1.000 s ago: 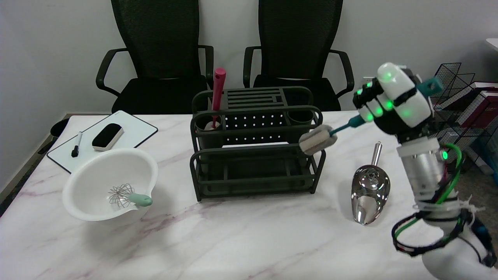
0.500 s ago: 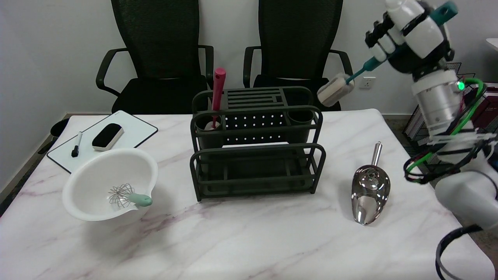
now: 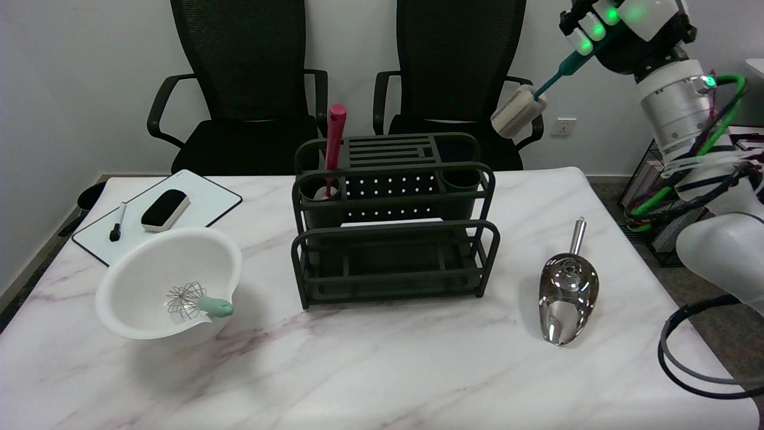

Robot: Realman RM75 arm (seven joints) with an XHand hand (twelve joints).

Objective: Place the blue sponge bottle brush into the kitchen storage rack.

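Head view: right hand (image 3: 624, 27) gripping bottle brush (image 3: 531, 101) by teal handle, partly cropped at top edge. Sponge head tilting down-left, hanging in air above storage rack (image 3: 391, 218), over its right rear corner, not touching. Arm reaching steeply upward at right edge.
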